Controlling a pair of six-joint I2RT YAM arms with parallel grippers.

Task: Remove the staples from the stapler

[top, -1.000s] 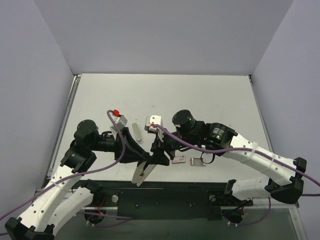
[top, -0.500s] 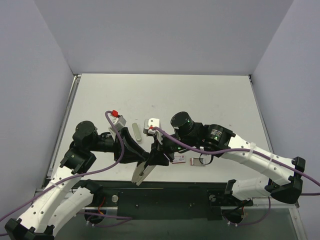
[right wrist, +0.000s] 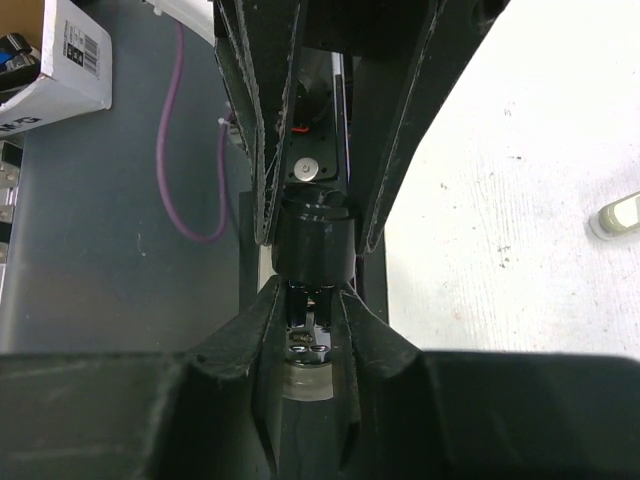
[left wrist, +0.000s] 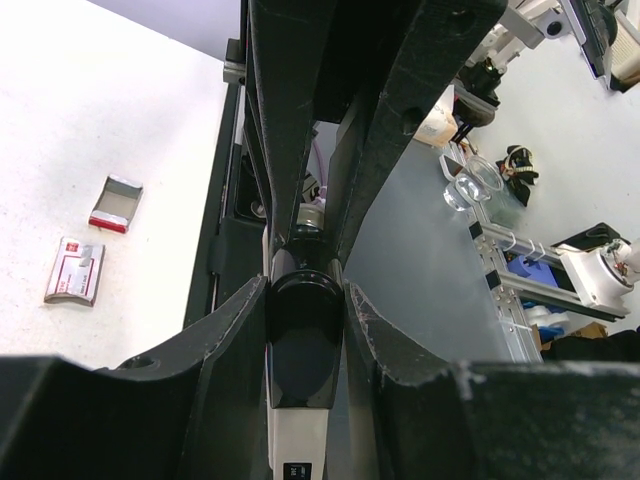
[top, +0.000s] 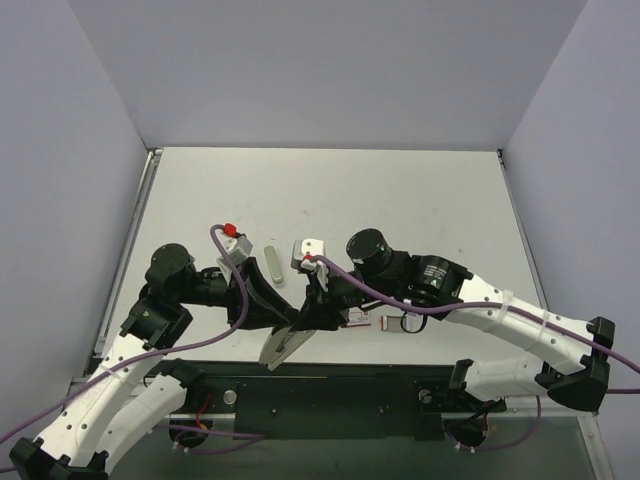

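stapler [top: 283, 345] is hanging in the air over the near edge of the table [top: 420, 200], both arms on it. Long axis is running diagonally in the top view: pale silver end pointing near-left toward the arm bases, black end pointing far-right and up into the two grippers. left gripper [left wrist: 305, 290] is sitting partly open and clamping the black end, pads pressing flat on both sides. right gripper [right wrist: 310, 295] is coming in nose-to-nose from the opposite side along nearly the same axis, jaws narrow, pads looking to be touching a dark part with metal bits just past the black end. Can't tell if that's the staple rail; no loose staples are showing. My read: the next pull is going along the long axis, away from the left grip, so alignment matters more than reach. Just right of the grippers, a red-pink box [top: 357, 319] and a clear-silver box [top: 395, 322] are lying flat on the table. Farther back, a slim pale oblong piece [top: 275, 262] is lying apart.
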